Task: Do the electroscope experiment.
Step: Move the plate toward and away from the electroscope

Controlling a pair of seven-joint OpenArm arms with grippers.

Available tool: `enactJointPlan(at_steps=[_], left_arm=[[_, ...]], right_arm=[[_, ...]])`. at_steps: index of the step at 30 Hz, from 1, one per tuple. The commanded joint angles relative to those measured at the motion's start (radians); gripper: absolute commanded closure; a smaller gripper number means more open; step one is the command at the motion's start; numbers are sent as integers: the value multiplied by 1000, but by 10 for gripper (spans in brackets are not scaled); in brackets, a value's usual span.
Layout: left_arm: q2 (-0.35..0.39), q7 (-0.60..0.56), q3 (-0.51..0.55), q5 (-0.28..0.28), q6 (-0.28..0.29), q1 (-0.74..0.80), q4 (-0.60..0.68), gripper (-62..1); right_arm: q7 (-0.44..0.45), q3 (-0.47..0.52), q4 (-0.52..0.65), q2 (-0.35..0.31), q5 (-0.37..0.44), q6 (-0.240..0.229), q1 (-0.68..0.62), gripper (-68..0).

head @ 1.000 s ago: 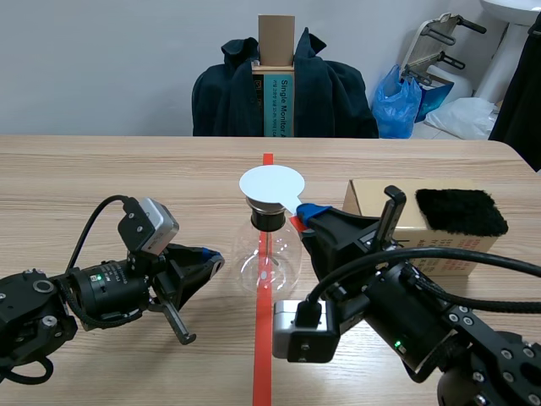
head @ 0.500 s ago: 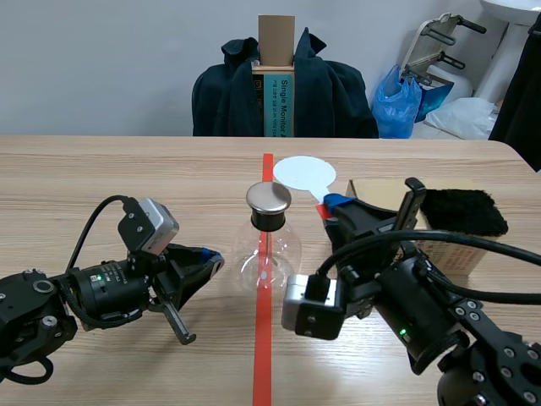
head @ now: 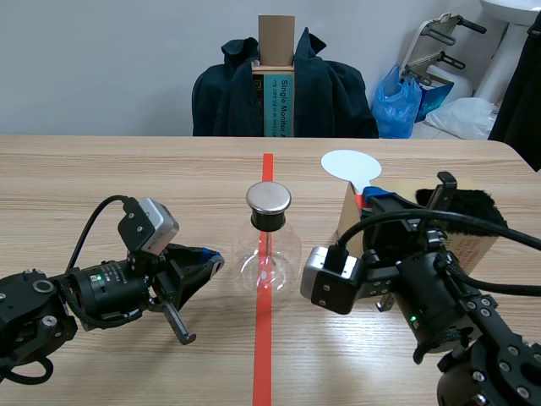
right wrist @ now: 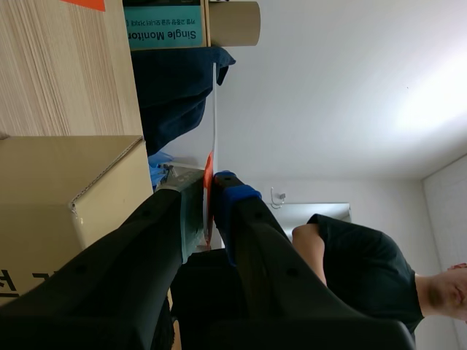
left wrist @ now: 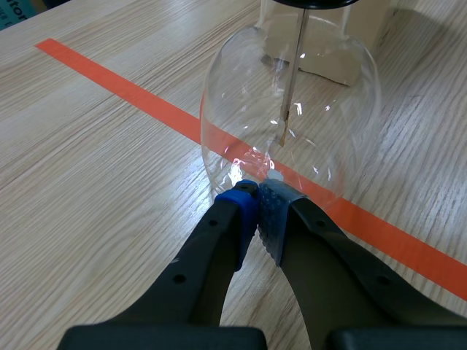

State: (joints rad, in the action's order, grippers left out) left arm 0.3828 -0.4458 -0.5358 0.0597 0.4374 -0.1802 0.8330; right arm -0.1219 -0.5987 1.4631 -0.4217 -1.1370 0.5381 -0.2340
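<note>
table (head: 101,169) is wood-grain, matt, fine straight grain. flask (left wrist: 292,124) is clear glass, glossy, bright highlights on the bulb. cap (head: 269,198) is brushed metal with a dull sheen, on a matt black collar (head: 269,222). thin metal strip (left wrist: 294,73) inside, yellowish. white disc (head: 349,164) is smooth and matt, plastic or card, can't tell which. box (right wrist: 66,197) is plain brown cardboard, matt. fuzzy cloth (head: 478,207) on it is black, fur-like. left gripper (left wrist: 257,188) is black plastic, slight gloss; pads (left wrist: 273,211) soft, dotted, one blue, one grey-green. tape line (head: 263,355) is flat matt orange-red. jacket (head: 228,93) is dark cloth. bag (head: 397,101) is blue plastic, shiny, crinkled.
</note>
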Motion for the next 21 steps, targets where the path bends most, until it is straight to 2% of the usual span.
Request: enactJointPlan(at_steps=[1, 7, 21], left_arm=[[-2, -14, 7, 6, -2, -8, 16, -32], [-2, -14, 7, 6, -2, -8, 16, -32], [-2, -14, 7, 6, -2, -8, 16, -32]], right_arm=[[-4, 4, 7, -8, 0, 11, 2, -7], [23, 4, 7, -7, 0, 11, 2, -7], [281, 4, 7, -7, 0, 11, 2, -7]])
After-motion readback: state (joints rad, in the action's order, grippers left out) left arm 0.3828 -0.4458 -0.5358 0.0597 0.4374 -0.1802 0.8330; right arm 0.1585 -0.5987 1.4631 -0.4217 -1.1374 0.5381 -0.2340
